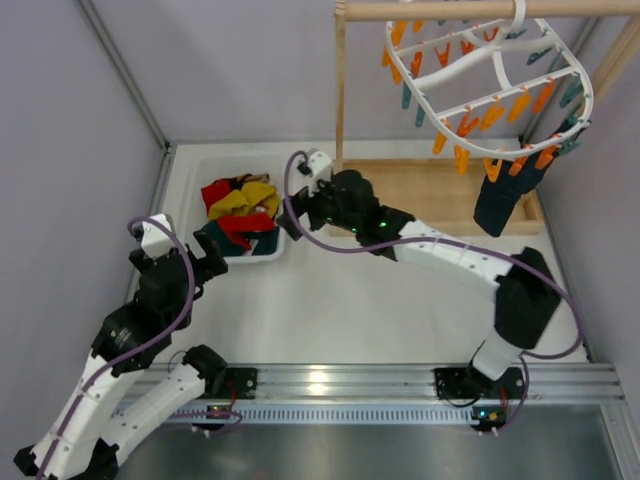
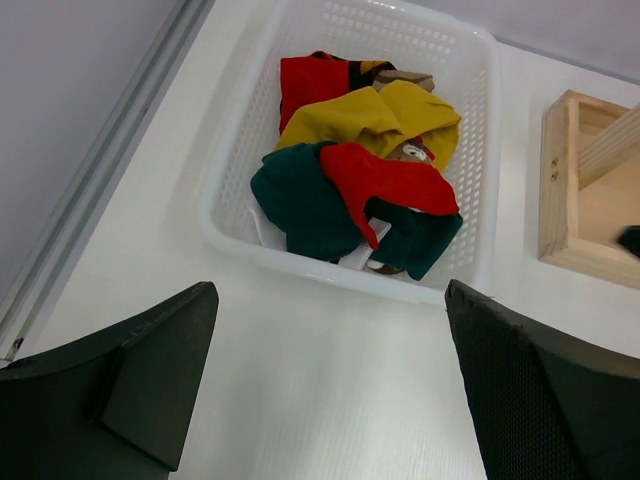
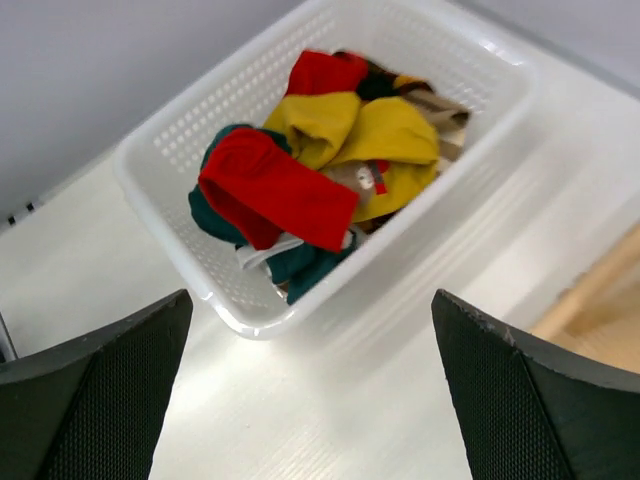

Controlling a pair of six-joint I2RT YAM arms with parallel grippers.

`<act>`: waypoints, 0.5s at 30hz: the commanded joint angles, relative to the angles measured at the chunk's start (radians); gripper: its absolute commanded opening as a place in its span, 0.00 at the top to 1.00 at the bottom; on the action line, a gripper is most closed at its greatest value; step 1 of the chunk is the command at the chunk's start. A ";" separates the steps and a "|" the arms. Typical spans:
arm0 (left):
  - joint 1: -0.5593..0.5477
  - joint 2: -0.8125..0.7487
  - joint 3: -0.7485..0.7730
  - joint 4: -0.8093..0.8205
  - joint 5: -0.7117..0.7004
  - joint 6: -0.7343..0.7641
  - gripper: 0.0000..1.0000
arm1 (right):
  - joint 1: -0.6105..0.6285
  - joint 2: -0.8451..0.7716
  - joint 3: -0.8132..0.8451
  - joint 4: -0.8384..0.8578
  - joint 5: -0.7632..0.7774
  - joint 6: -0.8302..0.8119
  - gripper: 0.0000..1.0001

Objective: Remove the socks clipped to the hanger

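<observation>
The white hanger [image 1: 490, 75] hangs from the wooden rod at the top right, with many orange and teal clips. One dark teal sock [image 1: 505, 200] is clipped at its lower right edge and hangs down. Several loose socks lie in a white basket [image 1: 212, 188]: yellow [image 2: 370, 115], red [image 2: 390, 180] and teal [image 2: 300, 200]. My left gripper [image 1: 210, 255] is open and empty, just in front of the basket's near rim [image 2: 330, 270]. My right gripper [image 1: 293, 215] is open and empty beside the basket's right corner [image 3: 250, 320]; a red sock [image 3: 270, 185] lies on top there.
The wooden stand's post [image 1: 340, 90] rises right of the basket, and its tray base [image 1: 430, 190] lies under the hanger; it also shows in the left wrist view [image 2: 590, 200]. A grey wall and metal rail run along the left. White table spreads between the arms.
</observation>
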 commanded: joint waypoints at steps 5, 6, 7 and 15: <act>0.000 0.034 -0.014 0.051 0.085 0.020 0.01 | -0.100 -0.509 -0.450 0.120 0.143 0.048 0.01; 0.000 0.042 -0.015 0.058 0.109 0.026 0.01 | -0.117 -0.559 -0.492 0.097 0.152 0.055 0.01; 0.000 0.047 -0.015 0.061 0.119 0.029 0.01 | -0.131 -0.607 -0.563 0.074 0.158 0.061 0.01; 0.000 0.096 -0.023 0.078 0.199 0.048 0.01 | -0.272 -1.113 -0.761 -0.273 0.372 0.124 0.01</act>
